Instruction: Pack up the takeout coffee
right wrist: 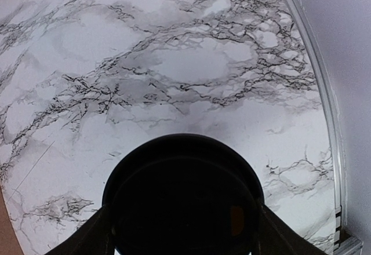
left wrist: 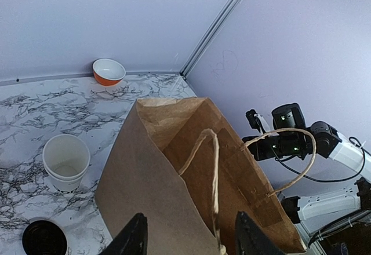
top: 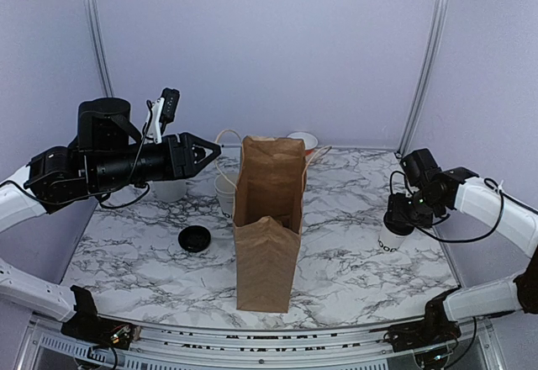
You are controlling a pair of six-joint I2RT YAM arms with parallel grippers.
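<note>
1. The coffee cup (top: 390,237) stands upright on the marble counter (top: 353,261). It is at 3 o'clock from the brown paper bag (top: 269,227), well apart from it and near the counter's right edge.
2. A black lid (right wrist: 185,208) sits on top of the cup. The cup is white, with dark letters low on its side.
3. The right gripper (top: 400,213) is down over the top of the cup. In the right wrist view its fingers (right wrist: 98,235) sit on both sides of the lid, right up against it. I cannot tell if they squeeze it or only stand beside it.
4. The bag stands upright in the middle of the counter with its mouth open.
5. The left gripper (left wrist: 191,240) hangs above the bag's top edge, at 10 o'clock from the bag. Its fingers (left wrist: 132,239) are apart. One string handle (left wrist: 211,168) of the bag runs down between them.
6. A second black lid (top: 194,238) lies flat on the counter at 9 o'clock from the bag.
7. A stack of white cups (top: 227,193) stands just beside the bag at 10 o'clock.
8. An orange bowl (left wrist: 109,71) sits at 12 o'clock, at the back of the counter near the wall.
</note>
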